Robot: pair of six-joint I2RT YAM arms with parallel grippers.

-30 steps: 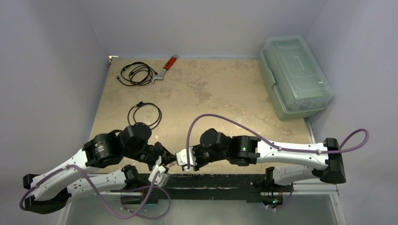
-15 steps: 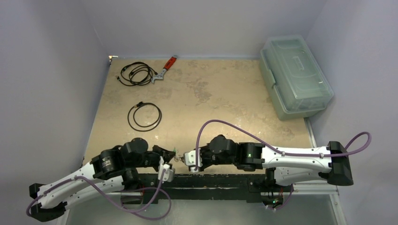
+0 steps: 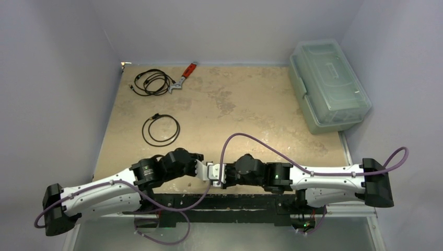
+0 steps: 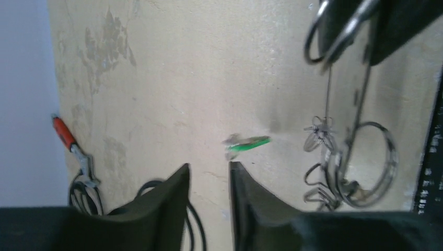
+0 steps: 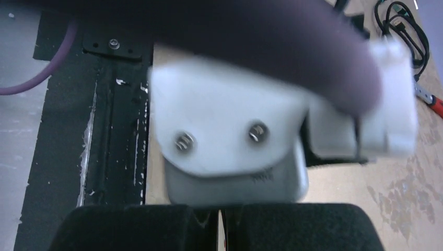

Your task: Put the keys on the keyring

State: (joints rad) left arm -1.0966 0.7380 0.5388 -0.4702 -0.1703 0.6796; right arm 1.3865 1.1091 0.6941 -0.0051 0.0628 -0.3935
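In the left wrist view, my left gripper [image 4: 209,167] is open and empty, low over the table. A tiny green-tagged key [image 4: 249,143] sits just beyond its fingertips, apart from them and blurred. The thin grey keyring [image 4: 339,167] hangs from my right gripper's dark fingers [image 4: 386,21] at the top right, its loops and small metal bits down by the table. In the right wrist view, my right gripper [image 5: 221,214] is shut to a sliver. The left gripper's white housing [image 5: 235,141] fills that view. From above, the left gripper's white housing and the right gripper [image 3: 215,177] meet. I cannot see the blue or dark keys.
A red-handled wrench [image 3: 186,74] and a coiled black cable [image 3: 151,82] lie at the far left. A second cable coil [image 3: 161,129] lies mid-left. A clear lidded box [image 3: 328,86] stands at the right. The black table rail [image 3: 235,201] runs just in front of the grippers.
My left arm has stretched out flat to the right, bringing its gripper against the right gripper. The right gripper shifted slightly right and lower.
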